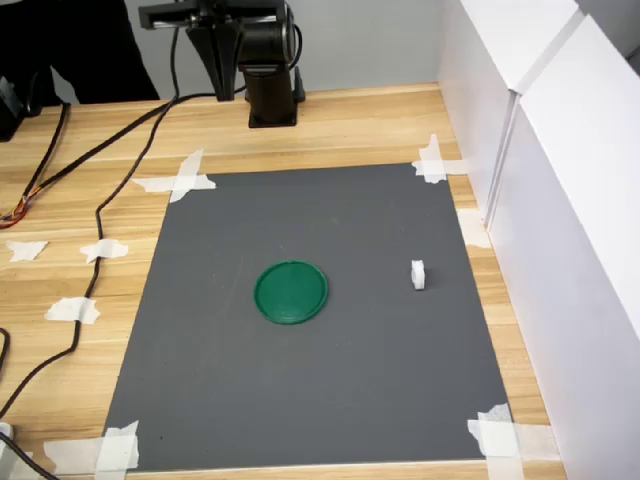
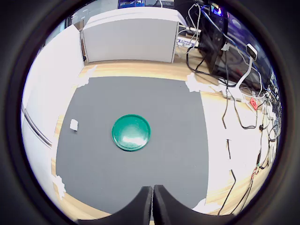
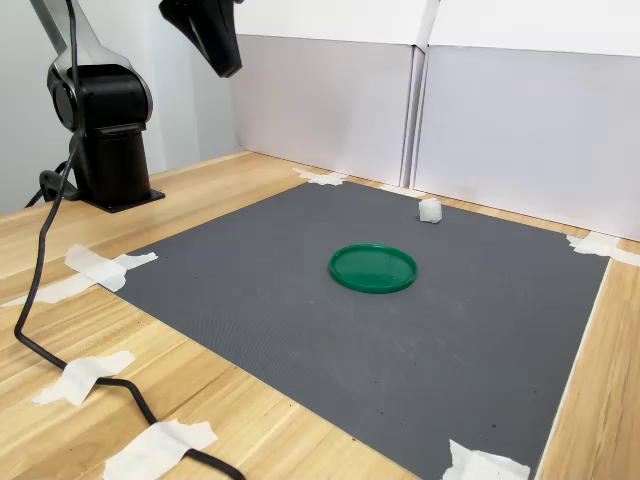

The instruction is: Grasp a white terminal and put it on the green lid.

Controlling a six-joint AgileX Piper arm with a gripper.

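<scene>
Currently pre-grasp: gripper (image 2: 152,206) raised, jaws together; white terminal (image 1: 418,274) on grey mat (image 1: 300,400), apart from green lid (image 1: 291,292); next: open jaws, descend over terminal.

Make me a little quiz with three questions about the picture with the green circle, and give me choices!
1. Where is the white terminal in the first exterior view?
A. on the green lid
B. on the grey mat, right of the green lid
C. on the bare wood

2. How many green lids are there?
A. one
B. two
C. three

3. What is the hand doing?
A. holding the terminal
B. pressing on the lid
C. shut and holding nothing

Answers: 1 B, the terminal stands on the grey mat, apart from the lid. 2 A, only one green disc shows. 3 C, the wrist view shows its fingers together, above the mat.
</scene>
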